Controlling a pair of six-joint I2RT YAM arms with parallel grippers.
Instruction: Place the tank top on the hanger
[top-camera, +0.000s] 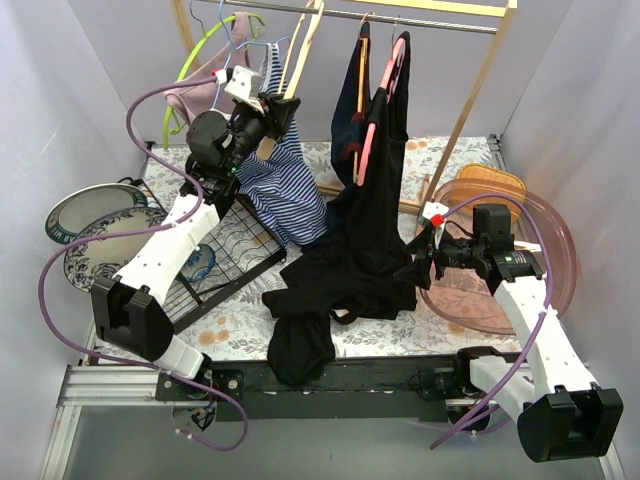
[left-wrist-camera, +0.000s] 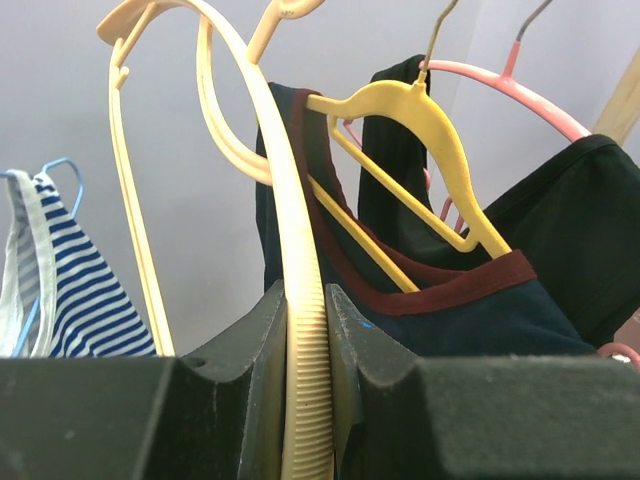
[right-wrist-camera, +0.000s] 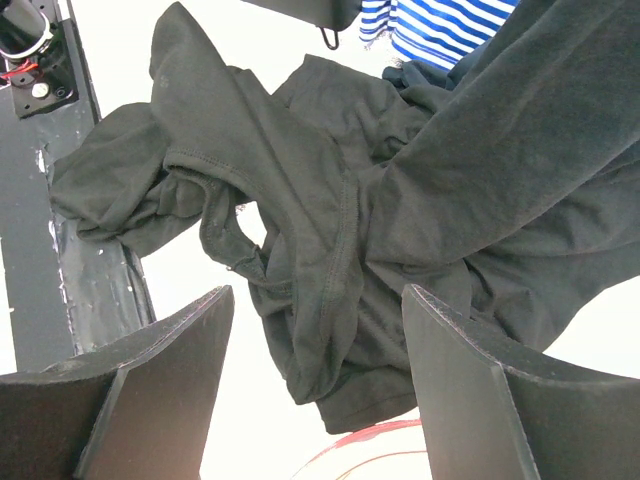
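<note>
The right gripper (right-wrist-camera: 312, 295) stands wide open with nothing in it. Just past its fingertips lies the tank top (right-wrist-camera: 300, 190), a crumpled black heap. It looks thin, limp and light, so it will likely sag and fold wherever it is lifted and give no stiffness to push against. The best hold is probably the hemmed strap loop ahead of the gripper's left finger (a stitched edge should slip less than flat cloth). Farther off is a striped top (right-wrist-camera: 440, 25).

The left gripper (left-wrist-camera: 305, 330) is clamped on the hanger (left-wrist-camera: 290, 220), whose ribbed cream arm rises stiffly from between the fingers. Beyond it, to the right, is a yellow hanger (left-wrist-camera: 410, 110), then a pink hanger (left-wrist-camera: 520, 90).

No brand, label or writing can be read.
</note>
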